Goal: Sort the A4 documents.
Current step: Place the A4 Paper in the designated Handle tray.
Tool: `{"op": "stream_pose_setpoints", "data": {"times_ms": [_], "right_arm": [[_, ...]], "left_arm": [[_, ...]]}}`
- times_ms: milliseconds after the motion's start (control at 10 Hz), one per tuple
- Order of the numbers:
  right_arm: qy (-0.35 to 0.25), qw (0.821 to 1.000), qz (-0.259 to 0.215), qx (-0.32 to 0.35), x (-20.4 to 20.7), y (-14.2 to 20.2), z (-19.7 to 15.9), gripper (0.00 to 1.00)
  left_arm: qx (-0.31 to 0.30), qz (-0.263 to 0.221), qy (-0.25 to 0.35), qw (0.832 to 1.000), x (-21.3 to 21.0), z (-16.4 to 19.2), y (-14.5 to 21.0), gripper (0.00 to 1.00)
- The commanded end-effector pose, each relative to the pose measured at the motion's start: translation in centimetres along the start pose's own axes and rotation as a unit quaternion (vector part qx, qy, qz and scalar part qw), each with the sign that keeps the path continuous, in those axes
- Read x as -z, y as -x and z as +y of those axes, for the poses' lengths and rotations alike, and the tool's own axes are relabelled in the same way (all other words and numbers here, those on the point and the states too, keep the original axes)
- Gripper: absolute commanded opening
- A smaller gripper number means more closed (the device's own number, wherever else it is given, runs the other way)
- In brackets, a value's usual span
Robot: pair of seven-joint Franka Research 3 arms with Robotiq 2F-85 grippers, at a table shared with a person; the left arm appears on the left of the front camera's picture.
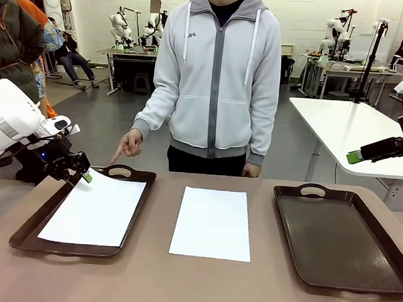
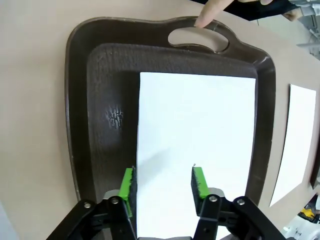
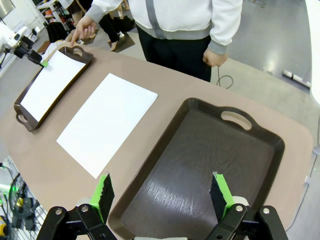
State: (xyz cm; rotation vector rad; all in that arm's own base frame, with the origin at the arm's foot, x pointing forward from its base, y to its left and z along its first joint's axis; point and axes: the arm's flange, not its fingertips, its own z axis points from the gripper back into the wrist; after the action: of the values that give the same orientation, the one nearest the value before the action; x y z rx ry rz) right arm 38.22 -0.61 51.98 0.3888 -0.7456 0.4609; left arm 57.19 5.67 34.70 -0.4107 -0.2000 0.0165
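Tan table [image 1: 149, 282]: tray [image 2: 110, 150] with sheet [image 2: 200, 125], second sheet [image 1: 212, 222] beside; left gripper [image 2: 162, 177], right gripper [image 3: 162, 187] spread.

The left gripper [image 2: 163, 182] and right gripper [image 3: 162, 192] are built of black links; green pads [image 2: 199, 182] are fitted at the tips, silver screws [image 2: 209, 199] set just behind them. Behind the left pincer, the arm [image 1: 9, 119] is cased in glossy white shells.

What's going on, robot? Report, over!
Left gripper open over sheet in left tray. Right gripper open above right tray. Second sheet on table between trays. Person's finger at left tray's handle.
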Motion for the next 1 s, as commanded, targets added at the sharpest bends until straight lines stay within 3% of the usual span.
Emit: {"op": "stream_pose_setpoints", "data": {"times_ms": [0,100,200,300,600,900], "right_arm": [[-0.008,1.0,-0.002,0.0,0.1,0.1,-0.1,1.0],[-0.008,1.0,-0.002,0.0,0.1,0.1,-0.1,1.0],[-0.008,1.0,-0.002,0.0,0.1,0.1,-0.1,1.0],[-0.008,1.0,-0.002,0.0,0.1,0.1,-0.1,1.0],[-0.008,1.0,-0.002,0.0,0.1,0.1,-0.1,1.0],[-0.008,1.0,-0.002,0.0,0.1,0.1,-0.1,1.0]], "left_arm": [[-0.007,-0.006,-0.016,1.0,-0.4,-0.5,0.0,0.8],[-0.007,-0.014,-0.018,1.0,-0.9,-0.6,-0.1,1.0],[-0.005,-0.018,-0.021,1.0,-1.4,-0.6,-0.2,0.77],[-0.013,-0.031,-0.019,0.999,-2.2,-0.5,-0.1,1.0],[0.011,-0.084,-0.022,0.996,-5.5,-1.5,-0.2,1.0],[0.011,-0.096,0.003,0.995,-6.1,-2.0,0.7,1.0]]}}
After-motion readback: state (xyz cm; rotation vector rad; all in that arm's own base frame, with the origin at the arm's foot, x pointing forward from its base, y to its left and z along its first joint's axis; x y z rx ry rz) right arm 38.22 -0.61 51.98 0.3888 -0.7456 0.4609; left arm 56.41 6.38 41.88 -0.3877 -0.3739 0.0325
